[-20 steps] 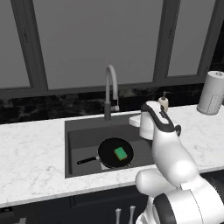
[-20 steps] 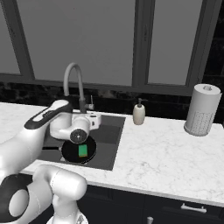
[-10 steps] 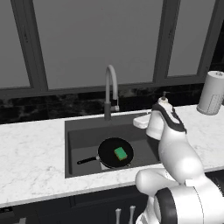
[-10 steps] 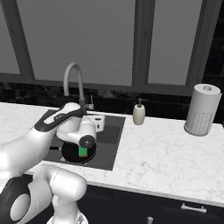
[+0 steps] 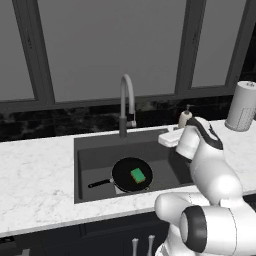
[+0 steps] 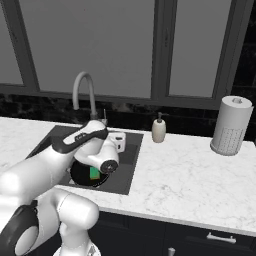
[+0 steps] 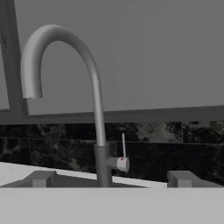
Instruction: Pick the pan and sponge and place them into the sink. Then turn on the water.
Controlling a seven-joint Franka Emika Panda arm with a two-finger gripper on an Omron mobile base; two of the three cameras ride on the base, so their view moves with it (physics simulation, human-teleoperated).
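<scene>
White marble counter (image 5: 35, 170), dark grey recessed sink (image 5: 90, 155): round black frying pan (image 5: 131, 175) and small green sponge (image 5: 138, 175) lie inside, below tool (image 7: 109, 180). Tool wide open, empty, facing grey gooseneck faucet (image 7: 94, 109). Risk: approach missing thin side lever (image 7: 123, 151), no water.

Open gap before faucet lever (image 7: 123, 146)

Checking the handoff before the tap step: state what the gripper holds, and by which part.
Nothing. The gripper is open and empty, facing the faucet; the pan and sponge lie in the sink.
</scene>
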